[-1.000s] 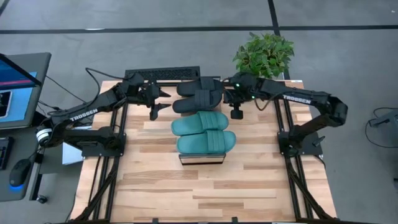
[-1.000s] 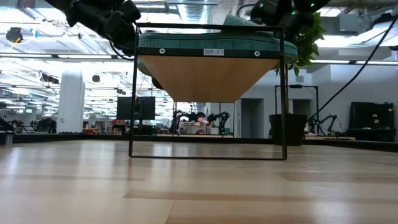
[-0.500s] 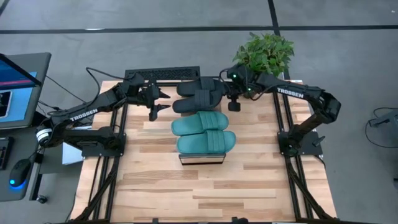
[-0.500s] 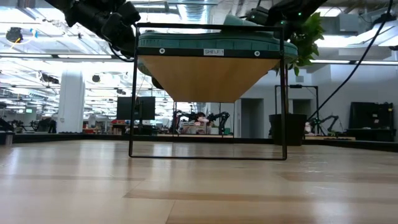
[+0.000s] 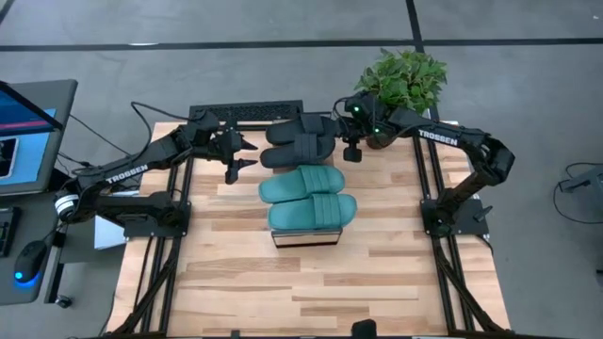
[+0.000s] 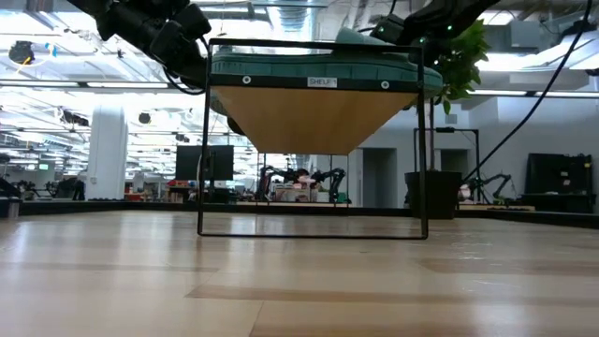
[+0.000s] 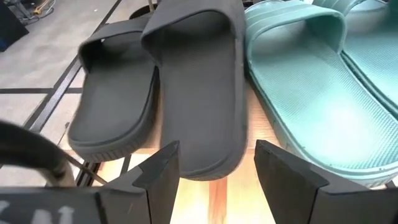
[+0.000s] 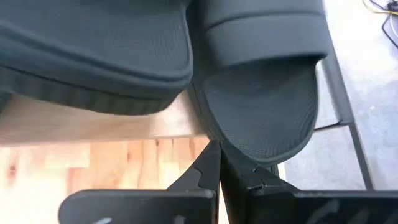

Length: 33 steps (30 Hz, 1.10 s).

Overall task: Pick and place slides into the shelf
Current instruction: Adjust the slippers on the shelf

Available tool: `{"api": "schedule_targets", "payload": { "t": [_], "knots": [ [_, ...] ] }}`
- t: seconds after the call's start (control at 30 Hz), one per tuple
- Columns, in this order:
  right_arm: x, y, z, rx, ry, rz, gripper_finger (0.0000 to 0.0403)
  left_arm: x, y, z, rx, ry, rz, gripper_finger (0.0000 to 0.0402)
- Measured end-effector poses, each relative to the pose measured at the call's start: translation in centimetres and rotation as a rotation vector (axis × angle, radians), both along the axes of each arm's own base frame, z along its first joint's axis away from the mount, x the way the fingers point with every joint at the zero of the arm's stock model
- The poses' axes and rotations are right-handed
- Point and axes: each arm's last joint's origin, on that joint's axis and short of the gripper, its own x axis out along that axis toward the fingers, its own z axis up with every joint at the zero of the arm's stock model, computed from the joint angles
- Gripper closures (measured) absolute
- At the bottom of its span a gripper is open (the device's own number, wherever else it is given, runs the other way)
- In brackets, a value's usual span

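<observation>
You're seeing all four slides (image 5: 306, 179) sitting on the shelf (image 5: 305, 239), black pair at twelve o'clock. Left gripper (image 7: 214, 163) is hanging with fingers spread; right gripper (image 8: 219, 163), fingers pressed together, is nudging the far black slide (image 8: 264, 112), so push gently and squarely.

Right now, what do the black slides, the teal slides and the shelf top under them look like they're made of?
Black slides: apparently matte rubber or foam; dull moulded surface, ribbed sole edge. Teal slides: likely the same soft material, with a fine dotted footbed and a bright sheen where the light hits it. Shelf: light wood, judging by its plank grain, with a smooth finish; a thin dark metal frame holds it up.
</observation>
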Motion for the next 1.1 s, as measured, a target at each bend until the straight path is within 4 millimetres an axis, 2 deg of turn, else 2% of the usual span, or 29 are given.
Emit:
{"api": "schedule_targets", "payload": {
  "t": [0.83,1.1],
  "knots": [
    [0.3,-1.2,0.1,-0.119,-0.013,-0.106,0.0403,-0.1,-0.1,-0.3,-0.013,0.032,-0.005,0.0207],
    [0.0,-0.9,1.3,-0.181,-0.035,-0.142,0.0403,-0.2,-0.2,-0.5,-0.023,0.045,-0.006,0.0207]
  ]
}}
